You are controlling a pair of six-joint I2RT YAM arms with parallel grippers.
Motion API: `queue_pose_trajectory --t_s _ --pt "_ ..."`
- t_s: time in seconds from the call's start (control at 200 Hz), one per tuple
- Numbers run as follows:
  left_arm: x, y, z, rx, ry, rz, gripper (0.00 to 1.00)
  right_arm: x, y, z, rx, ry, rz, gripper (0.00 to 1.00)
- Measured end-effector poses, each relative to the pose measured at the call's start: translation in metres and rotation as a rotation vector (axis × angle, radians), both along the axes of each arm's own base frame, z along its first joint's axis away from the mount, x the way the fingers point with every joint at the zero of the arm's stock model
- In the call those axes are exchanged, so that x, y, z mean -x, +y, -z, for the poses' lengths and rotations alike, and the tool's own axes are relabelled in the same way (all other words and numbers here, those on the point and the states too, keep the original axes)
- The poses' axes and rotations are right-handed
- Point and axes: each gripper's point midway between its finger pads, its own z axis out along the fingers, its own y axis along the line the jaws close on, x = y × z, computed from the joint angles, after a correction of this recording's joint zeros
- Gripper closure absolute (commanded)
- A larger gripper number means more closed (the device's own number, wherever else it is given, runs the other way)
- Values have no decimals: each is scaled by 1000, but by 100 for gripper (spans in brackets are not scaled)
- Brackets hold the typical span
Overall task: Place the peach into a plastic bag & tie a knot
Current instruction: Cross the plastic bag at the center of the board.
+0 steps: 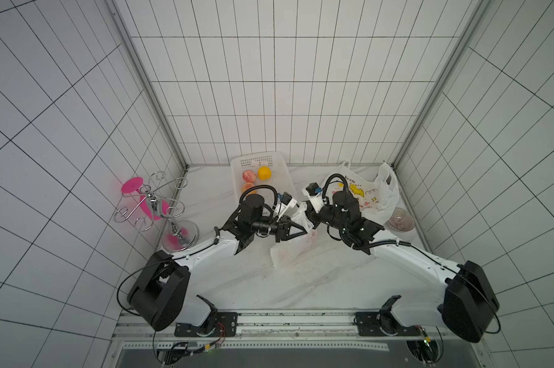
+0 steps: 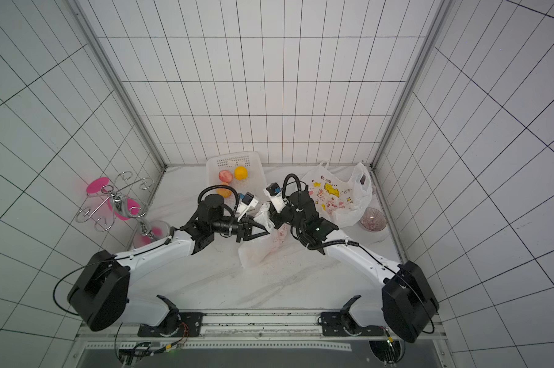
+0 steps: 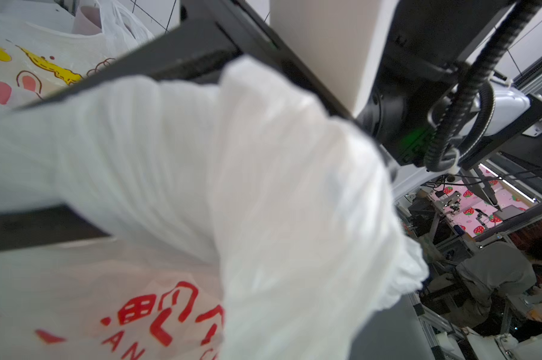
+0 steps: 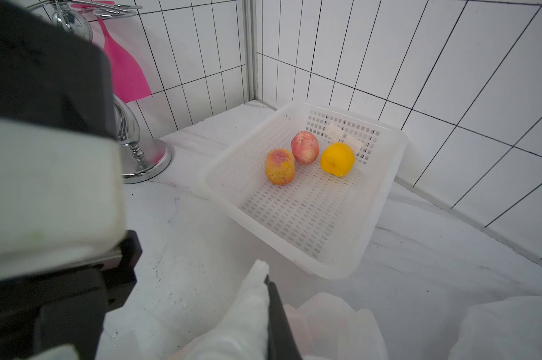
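Top views: the knot step is in hand and nothing is tied yet. The bag (image 1: 288,251) is thin milky film with red print. It hangs crumpled from the grippers between the arms, its neck drawn up in a bunch. A faint pink shows through the lower film, likely the peach (image 2: 258,251) inside, though its outline is unclear. The left fingers (image 1: 296,227) and right fingers (image 1: 311,220) meet at the neck.

Left wrist: the pleated, gathered neck (image 3: 263,187) runs between the black left fingers (image 3: 170,59). They stand somewhat apart; I cannot tell whether they pinch it.

Right wrist: the right fingers (image 4: 277,314) are together on a twisted white strand (image 4: 251,299) of the bag. Beyond, a rigid slotted basket (image 4: 385,199) holds two rough-skinned spare peaches (image 4: 280,166) and a smooth yellow fruit (image 4: 337,159).

Next, as I judge it, one strand must cross and tuck under the other, then both pull apart. The slippery film calls for a firm hold near the ends.
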Motion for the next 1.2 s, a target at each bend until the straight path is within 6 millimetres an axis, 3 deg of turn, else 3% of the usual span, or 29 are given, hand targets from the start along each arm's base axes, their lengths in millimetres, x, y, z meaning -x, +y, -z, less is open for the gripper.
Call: queue_pose_trajectory --t_s 0.16,0.315,0.415,0.56,0.675,0.86,1.02,1.199 --pt "5 22 -9 -2 -6 -43 47 -4 -13 9 -20 -72 9 95" --pt "-15 63 -41 49 -74 -195 43 2 -14 2 -42 -163 -18 95" --pt "-32 72 -45 62 -74 -253 44 6 -13 -4 -54 -205 -35 95" --pt "-54 62 -14 22 5 -273 44 9 -11 -15 -73 -247 -55 93" --pt "-53 42 11 -14 50 -245 43 11 -8 -21 -89 -270 -72 89" --pt "-31 2 10 34 12 -143 43 15 2 -27 -141 -287 -115 73" --pt "-27 -12 17 48 18 -114 44 12 9 -20 -163 -272 -124 63" --pt "-28 -12 16 54 17 -113 44 10 11 -20 -191 -267 -129 82"
